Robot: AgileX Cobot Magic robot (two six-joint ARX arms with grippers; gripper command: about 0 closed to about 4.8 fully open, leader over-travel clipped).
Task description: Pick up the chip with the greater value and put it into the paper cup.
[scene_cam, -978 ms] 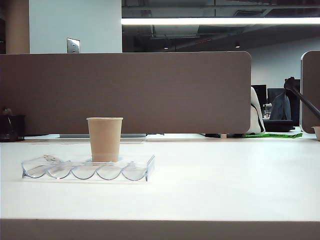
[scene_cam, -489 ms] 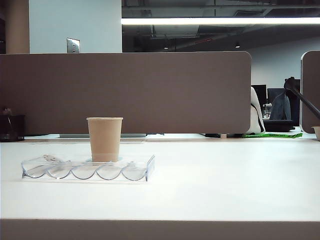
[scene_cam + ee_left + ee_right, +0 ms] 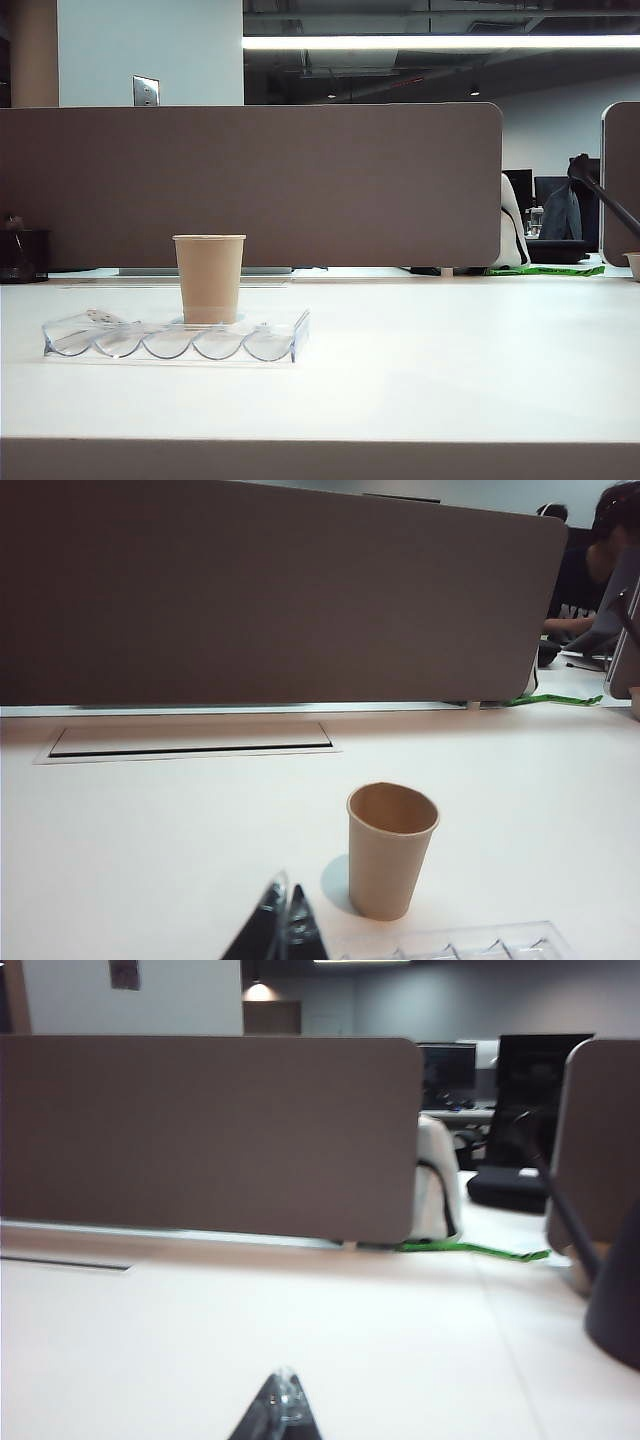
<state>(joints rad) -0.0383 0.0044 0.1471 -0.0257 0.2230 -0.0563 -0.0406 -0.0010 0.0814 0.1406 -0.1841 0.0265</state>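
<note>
Stretching pale and wide, the white table (image 3: 450,360) is bounded by a brown divider panel (image 3: 300,185). Nearest, the left gripper (image 3: 283,930) and right gripper (image 3: 280,1415) are pressed together, empty. The clear scalloped plastic tray (image 3: 170,340) lies just before the tan paper cup (image 3: 210,278); the chip cannot be seen.

Across the exterior pictures nothing has visibly shifted: the paper cup (image 3: 209,278) and clear chip tray (image 3: 175,336), left of centre, show no change

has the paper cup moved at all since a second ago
No. In the exterior view the paper cup stands at the same spot behind the clear plastic tray, its rim at the same height against the brown partition.
</note>
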